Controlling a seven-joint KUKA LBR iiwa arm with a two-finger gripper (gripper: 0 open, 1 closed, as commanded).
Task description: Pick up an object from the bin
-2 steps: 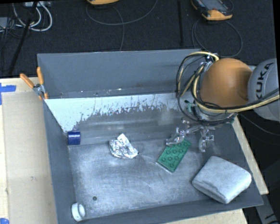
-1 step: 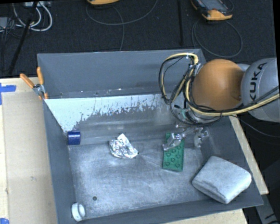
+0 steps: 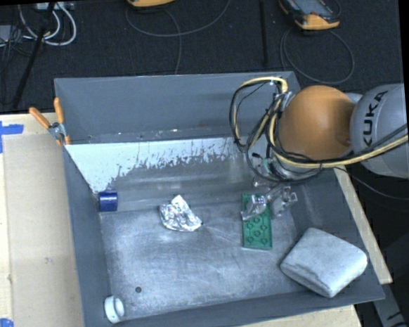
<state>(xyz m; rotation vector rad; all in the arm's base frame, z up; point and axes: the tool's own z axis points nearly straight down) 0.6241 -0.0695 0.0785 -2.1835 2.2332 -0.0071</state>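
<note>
studs cover the flat green building plate point(image 3: 258, 234) that lies on the floor of the bin point(image 3: 163, 268), right of centre in the camera view, between a crumpled ball of foil point(image 3: 180, 215) to its left and a grey-white padded block point(image 3: 323, 260) in the lower right corner. it looks like hard plastic, so i judge it light, stiff and not fragile, perhaps a little slick on its smooth edges. lying flat, it offers little to grip across its face, and the long side edges look the best place to pinch. the tool point(image 3: 267, 202) sits at the plate's far short end, under the arm's orange wrist cover and cables. whether it touches the plate or hangs just above it i cannot tell. how far open it is i cannot tell either, and nothing is plainly held. a small blue cylinder point(image 3: 107, 201) and a white cap point(image 3: 114, 308) lie well apart from it, by the left wall.
</note>
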